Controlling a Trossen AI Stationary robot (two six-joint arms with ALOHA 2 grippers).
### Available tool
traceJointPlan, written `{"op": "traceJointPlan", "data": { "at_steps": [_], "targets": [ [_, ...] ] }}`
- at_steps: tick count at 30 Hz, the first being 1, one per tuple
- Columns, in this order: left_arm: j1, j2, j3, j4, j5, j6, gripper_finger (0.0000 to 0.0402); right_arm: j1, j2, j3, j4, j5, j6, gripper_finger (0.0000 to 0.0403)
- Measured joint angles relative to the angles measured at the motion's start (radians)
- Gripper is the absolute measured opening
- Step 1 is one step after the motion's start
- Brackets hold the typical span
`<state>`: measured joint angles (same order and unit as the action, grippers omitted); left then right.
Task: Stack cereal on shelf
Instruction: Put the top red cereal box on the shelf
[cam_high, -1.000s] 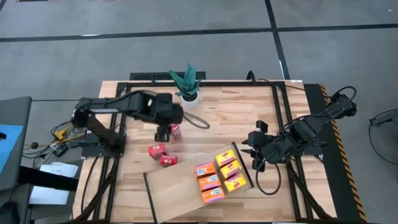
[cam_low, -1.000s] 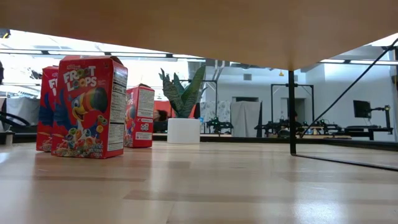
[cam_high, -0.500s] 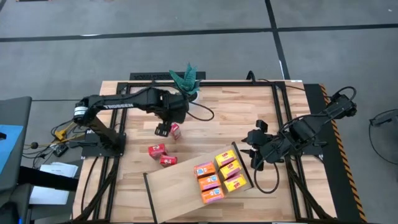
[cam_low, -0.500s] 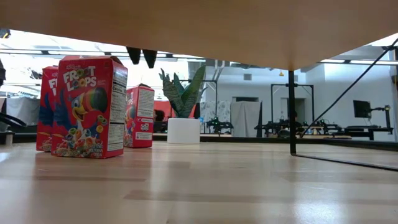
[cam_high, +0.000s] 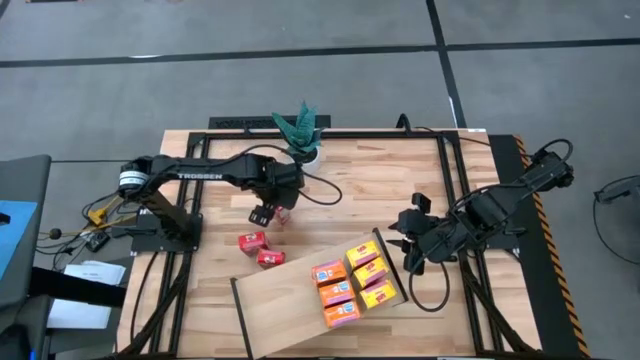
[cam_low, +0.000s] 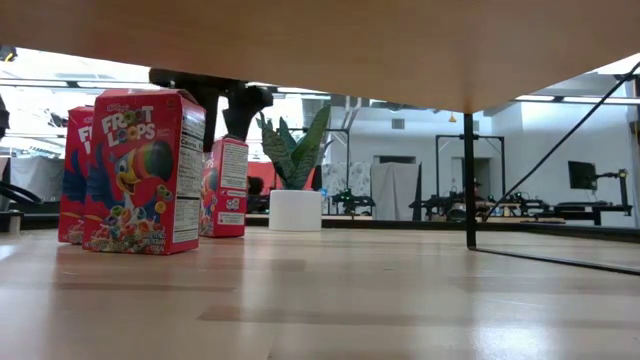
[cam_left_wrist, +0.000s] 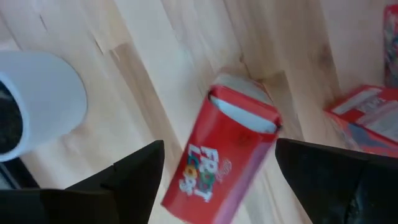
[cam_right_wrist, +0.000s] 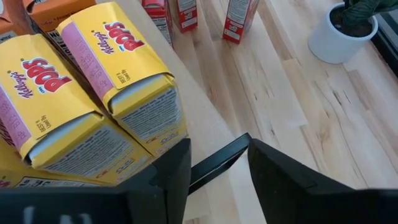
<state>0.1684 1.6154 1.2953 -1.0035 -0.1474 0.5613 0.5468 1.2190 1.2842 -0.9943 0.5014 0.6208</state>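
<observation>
Three red cereal boxes stand upright on the tabletop: one (cam_high: 282, 212) under my left gripper (cam_high: 270, 212), two more (cam_high: 251, 240) (cam_high: 270, 258) nearer. In the left wrist view my left gripper (cam_left_wrist: 219, 144) is open, its fingers on either side of that box's top (cam_left_wrist: 239, 112), apart from it. The low view shows the fingers (cam_low: 245, 105) just above this far box (cam_low: 226, 187). Several yellow and orange boxes (cam_high: 350, 280) lie on the light-wood shelf (cam_high: 290, 305). My right gripper (cam_high: 405, 240) waits open by the shelf's right end.
A white pot with a green plant (cam_high: 305, 150) stands just beyond the left gripper's box. The shelf's black rail (cam_right_wrist: 214, 163) runs in front of my right gripper's fingers, beside the yellow boxes (cam_right_wrist: 106, 81). Bare tabletop (cam_high: 370, 190) lies between the two arms.
My left gripper has come down toward the far red box: the low view showed no fingers a second ago, then only their tips, and now they hang just over the box's top. The boxes and the right arm have kept still.
</observation>
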Motion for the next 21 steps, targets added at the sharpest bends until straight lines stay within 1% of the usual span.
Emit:
{"op": "traceJointPlan", "data": {
  "at_steps": [4, 7, 10, 15, 21],
  "targets": [
    [0.013, 0.000, -0.021, 0.009, 0.011, -0.001, 0.0297, 0.000, 0.000, 0.000, 0.000, 0.000, 0.000, 0.0180],
    [0.013, 0.000, -0.022, 0.008, 0.011, -0.001, 0.0287, 0.000, 0.000, 0.000, 0.000, 0.000, 0.000, 0.0177],
    [0.013, 0.000, -0.022, 0.007, 0.011, 0.000, 0.0265, 0.000, 0.000, 0.000, 0.000, 0.000, 0.000, 0.0175],
    [0.013, 0.000, -0.022, 0.009, 0.003, -0.006, 0.0217, 0.000, 0.000, 0.000, 0.000, 0.000, 0.000, 0.0169],
    [0.013, 0.000, -0.019, -0.009, -0.024, -0.065, 0.0177, 0.000, 0.000, 0.000, 0.000, 0.000, 0.000, 0.0163]
  ]
}}
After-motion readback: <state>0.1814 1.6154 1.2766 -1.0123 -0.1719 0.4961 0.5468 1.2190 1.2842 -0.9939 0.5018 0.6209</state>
